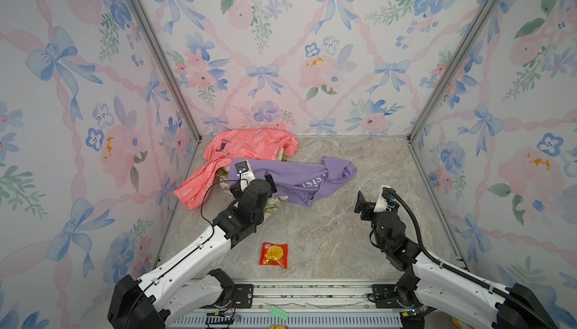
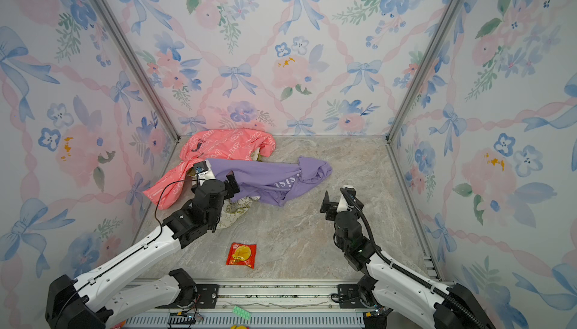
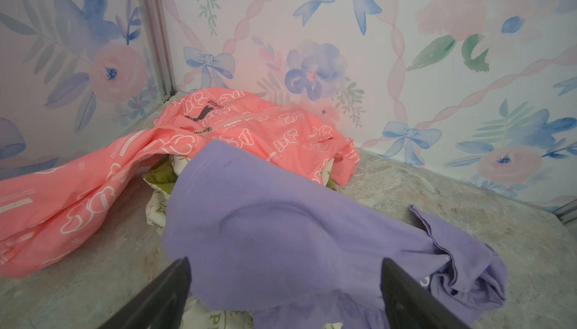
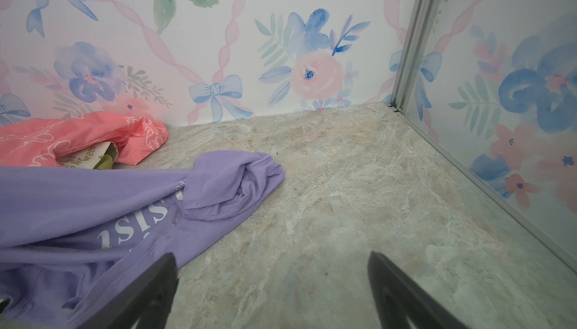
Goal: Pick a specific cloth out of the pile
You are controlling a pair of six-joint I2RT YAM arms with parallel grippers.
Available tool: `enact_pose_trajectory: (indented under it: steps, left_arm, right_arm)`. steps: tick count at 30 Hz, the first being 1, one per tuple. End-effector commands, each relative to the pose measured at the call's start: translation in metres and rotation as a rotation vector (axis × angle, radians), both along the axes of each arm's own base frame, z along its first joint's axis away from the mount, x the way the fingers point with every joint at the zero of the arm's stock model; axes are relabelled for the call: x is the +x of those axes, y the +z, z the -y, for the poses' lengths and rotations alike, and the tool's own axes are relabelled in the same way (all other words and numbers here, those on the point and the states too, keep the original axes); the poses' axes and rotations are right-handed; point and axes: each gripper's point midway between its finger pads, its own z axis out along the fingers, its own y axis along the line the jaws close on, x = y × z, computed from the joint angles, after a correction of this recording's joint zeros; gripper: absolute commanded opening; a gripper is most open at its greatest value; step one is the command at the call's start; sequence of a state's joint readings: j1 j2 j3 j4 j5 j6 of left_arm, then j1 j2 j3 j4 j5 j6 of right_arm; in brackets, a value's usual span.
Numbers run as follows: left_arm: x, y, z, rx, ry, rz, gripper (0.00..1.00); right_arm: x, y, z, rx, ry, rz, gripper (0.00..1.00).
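The purple cloth (image 1: 296,180) with white lettering lies stretched across the floor (image 1: 343,233). One end overlaps the pile (image 1: 243,155) in the back left corner, and the other end is bunched up near the middle. In the pile, a pink jacket (image 1: 249,144) with white outline print is draped over a cream cloth (image 2: 237,212) with green print, which shows at the edges. The left gripper (image 3: 285,261) sits over the purple cloth's pile-side end with its jaws spread wide and fabric filling the space between them. Whether the fingers (image 3: 175,280) actually touch the fabric is hard to tell. The right gripper (image 4: 271,257) is also spread wide, over bare floor just beside the cloth's near corner. A red packet (image 1: 273,255) lies well apart, towards the front.
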State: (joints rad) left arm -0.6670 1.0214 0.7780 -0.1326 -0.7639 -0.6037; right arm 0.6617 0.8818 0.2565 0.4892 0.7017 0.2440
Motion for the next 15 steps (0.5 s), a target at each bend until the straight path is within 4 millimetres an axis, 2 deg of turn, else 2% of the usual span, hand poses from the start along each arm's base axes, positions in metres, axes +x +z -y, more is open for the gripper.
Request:
enact_pose_trajectory:
  steps: [1, 9, 15]
  left_arm:
    - [0.000, -0.017, 0.003, 0.055, -0.027, -0.098, 0.95]
    - [0.025, -0.047, 0.036, 0.161, -0.120, -0.234, 0.90]
    - [0.040, -0.065, 0.037, 0.243, -0.072, -0.281, 0.84]
  right_arm:
    - [0.003, 0.008, -0.005, 0.022, 0.012, 0.021, 0.97]
    - [0.005, 0.006, -0.007, 0.012, 0.018, 0.012, 0.97]
    - [0.005, 0.006, -0.008, 0.010, 0.020, 0.011, 0.97]
